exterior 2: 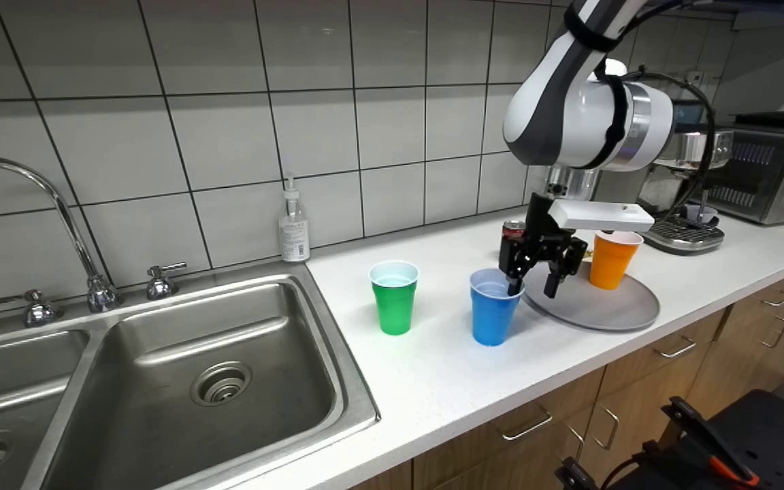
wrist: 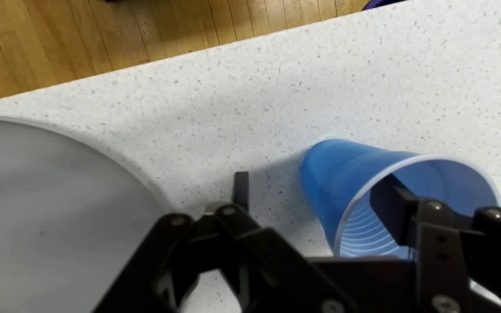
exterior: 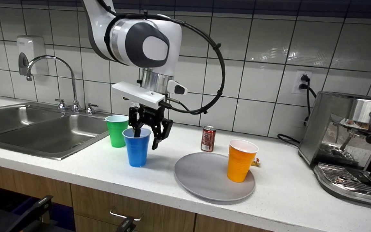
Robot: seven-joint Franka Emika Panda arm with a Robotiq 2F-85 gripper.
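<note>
My gripper (exterior: 145,140) points down over the counter, its jaws apart around the near wall of a blue cup (exterior: 137,151). One finger (wrist: 392,208) reaches inside the cup's mouth; the opposite finger (wrist: 241,189) stands outside, with a gap between it and the cup's wall. The blue cup (exterior 2: 492,316) stands upright on the counter. Whether the inner finger touches the wall, I cannot tell. Close by, toward the sink, is an upright green cup (exterior 2: 395,306). On the gripper's other side lies a grey plate (exterior: 201,180) bearing an orange cup (exterior: 240,164).
Behind the plate stands a red can (exterior: 208,139), with a small wrapper (exterior: 255,162) near the orange cup. A steel sink (exterior 2: 358,401) borders the green cup's side. A pump bottle (exterior 2: 294,231) is by the tiled wall; an espresso machine (exterior: 356,129) stands beyond the plate.
</note>
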